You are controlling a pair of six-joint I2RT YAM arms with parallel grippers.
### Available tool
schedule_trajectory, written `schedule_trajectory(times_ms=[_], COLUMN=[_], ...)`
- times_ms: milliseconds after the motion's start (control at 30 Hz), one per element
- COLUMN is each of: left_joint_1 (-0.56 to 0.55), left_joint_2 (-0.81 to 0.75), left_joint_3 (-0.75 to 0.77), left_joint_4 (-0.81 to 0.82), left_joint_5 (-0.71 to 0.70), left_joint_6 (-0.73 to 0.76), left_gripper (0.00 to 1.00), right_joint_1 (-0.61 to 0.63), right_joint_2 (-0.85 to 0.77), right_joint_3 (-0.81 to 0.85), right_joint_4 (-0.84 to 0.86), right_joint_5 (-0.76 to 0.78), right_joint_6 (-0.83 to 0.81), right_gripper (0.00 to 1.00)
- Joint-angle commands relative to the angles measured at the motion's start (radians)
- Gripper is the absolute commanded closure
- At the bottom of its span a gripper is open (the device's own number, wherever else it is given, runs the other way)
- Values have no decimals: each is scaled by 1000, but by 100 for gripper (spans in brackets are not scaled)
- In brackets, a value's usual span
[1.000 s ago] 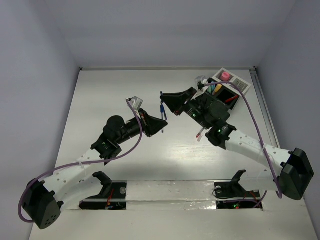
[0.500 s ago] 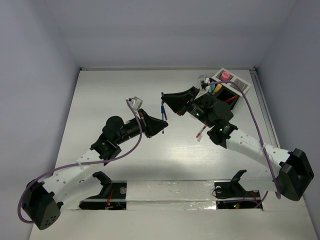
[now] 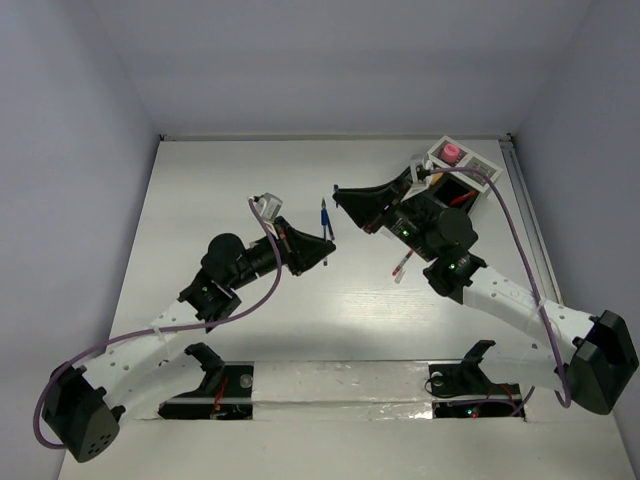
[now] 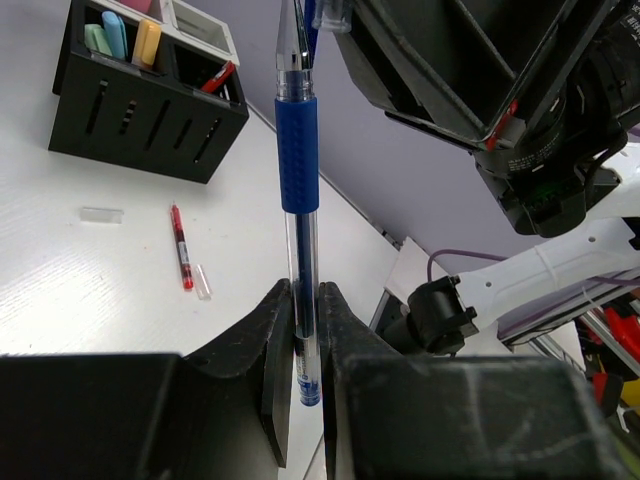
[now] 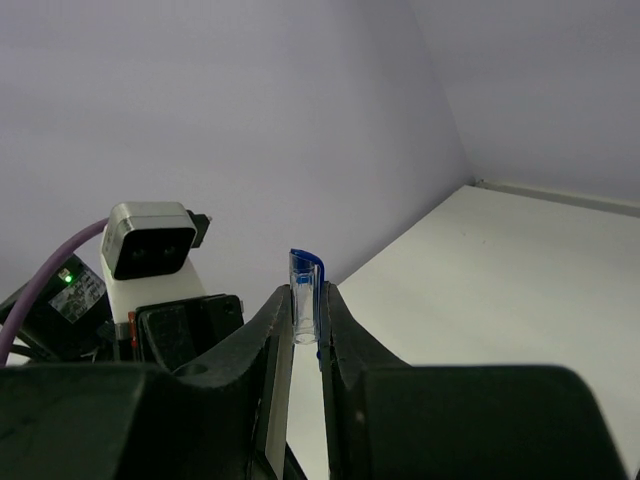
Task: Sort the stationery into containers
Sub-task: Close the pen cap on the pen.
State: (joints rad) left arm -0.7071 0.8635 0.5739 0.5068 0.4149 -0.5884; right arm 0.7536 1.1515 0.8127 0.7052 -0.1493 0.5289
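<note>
A clear-barrelled pen with a dark blue rubber grip [image 4: 297, 150] is hanging off the table near its middle, pointing toward 12 o'clock, with one end pinched in the left gripper [image 4: 303, 295]. A clear pen cap with a blue clip [image 5: 305, 272] is sitting in the right gripper [image 5: 305, 300], at that pen's 1 o'clock. A thin red pen [image 3: 401, 266] is lying flat at 3 o'clock. A black slotted plastic organizer box [image 4: 140, 110] is standing at 2 o'clock, holding a teal marker [image 4: 108, 32] and a peach marker [image 4: 146, 42]. A pink-capped bottle [image 3: 451, 152] is sitting in the box's white section [image 3: 480, 165].

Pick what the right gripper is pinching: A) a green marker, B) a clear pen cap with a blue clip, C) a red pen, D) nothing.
B: in the right wrist view, the right gripper is shut on a small clear cap with a blue clip at its top.
</note>
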Motion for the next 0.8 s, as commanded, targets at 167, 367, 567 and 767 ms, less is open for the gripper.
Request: schedule_trajectory(times_ms=[167,367,567,767], left_joint_1=[-5,-14,-14,-14], left_joint_2=[-15,2,15,17], left_joint_3=[1,0,-3,-12], left_joint_4=[64,75,78,81], left_joint_5=[30,39,42,33], left_joint_6=[-11,-11,-8,-7], left_gripper=[100,100,100,100], right_joint_1=[-3,-3,-3,-3], right_joint_2=[-16,39,66,51], right_joint_3=[2,37,48,33], right_joint_4=[45,62,102,137], right_joint_5=[73,48,22,25], right_joint_6=[54,69,80,85], right_gripper=[100,100,100,100])
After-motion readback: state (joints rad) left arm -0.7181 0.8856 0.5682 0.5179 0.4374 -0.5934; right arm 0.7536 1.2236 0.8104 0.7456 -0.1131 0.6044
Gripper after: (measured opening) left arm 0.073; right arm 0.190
